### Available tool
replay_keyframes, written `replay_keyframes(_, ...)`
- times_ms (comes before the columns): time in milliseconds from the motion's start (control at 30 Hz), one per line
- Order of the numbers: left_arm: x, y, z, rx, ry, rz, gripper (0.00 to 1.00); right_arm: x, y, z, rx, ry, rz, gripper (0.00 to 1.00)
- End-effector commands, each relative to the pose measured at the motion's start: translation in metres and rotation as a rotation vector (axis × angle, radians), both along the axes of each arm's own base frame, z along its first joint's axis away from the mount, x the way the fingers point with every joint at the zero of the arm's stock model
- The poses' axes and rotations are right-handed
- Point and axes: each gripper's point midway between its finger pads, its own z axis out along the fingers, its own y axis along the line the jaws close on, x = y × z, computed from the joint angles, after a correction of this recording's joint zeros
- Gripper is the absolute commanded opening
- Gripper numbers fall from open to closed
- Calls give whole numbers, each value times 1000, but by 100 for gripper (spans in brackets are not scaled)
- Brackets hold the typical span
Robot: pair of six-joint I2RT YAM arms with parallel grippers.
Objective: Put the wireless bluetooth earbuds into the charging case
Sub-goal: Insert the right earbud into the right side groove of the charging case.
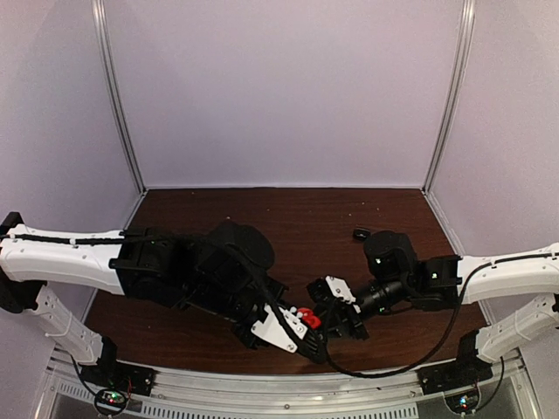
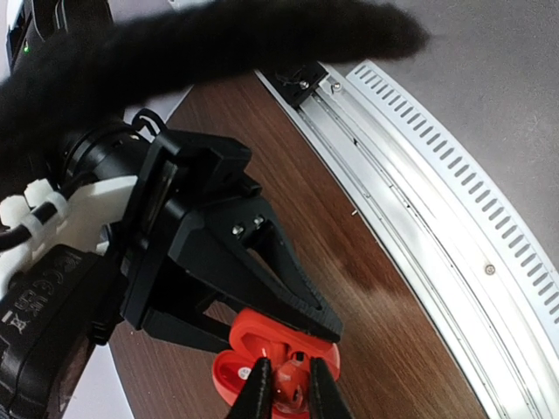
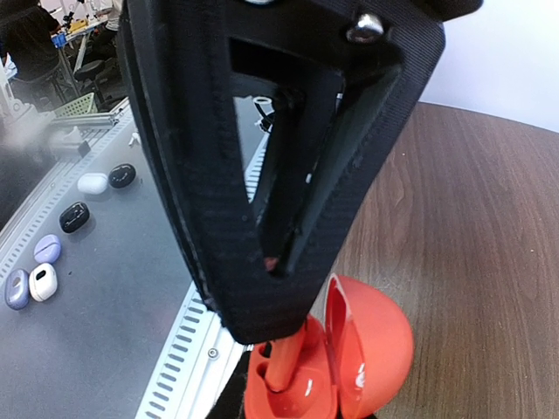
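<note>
The charging case point(image 3: 371, 349) is bright red and hangs open just above the table's near edge, lid to the right in the right wrist view. My right gripper is shut on the case's base point(image 2: 293, 380). My left gripper is shut on the red earbud point(image 3: 284, 362), whose stem points down into a socket of the case's base. In the top view both grippers meet at the case point(image 1: 307, 317). A small black piece point(image 1: 361, 233), apparently the black earbud, lies on the table at the back right.
A slotted aluminium rail point(image 2: 419, 201) runs along the table's near edge, right beside the case. Beyond it, on a lower grey surface, lie several other earbud cases point(image 3: 74, 214). Pale walls close the table's back and sides.
</note>
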Motion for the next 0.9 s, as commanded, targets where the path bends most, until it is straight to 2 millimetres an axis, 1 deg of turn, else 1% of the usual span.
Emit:
replay_keyframes(0,-9,-9,3,-18,13,-35,13,0,7,30,79,-40,5,0)
replay_keyframes(233,-9,-8,0,-9,21,-35,13,-4,7,29,67,-59,21,0)
replay_keyframes(433,-20,-5,1,-8,57,-57,13,-3,7,28,61,-78,14,0)
replay_keyframes(867,-27,2,-3,12,76,-75,12,-4,5,24,36,-74,16,0)
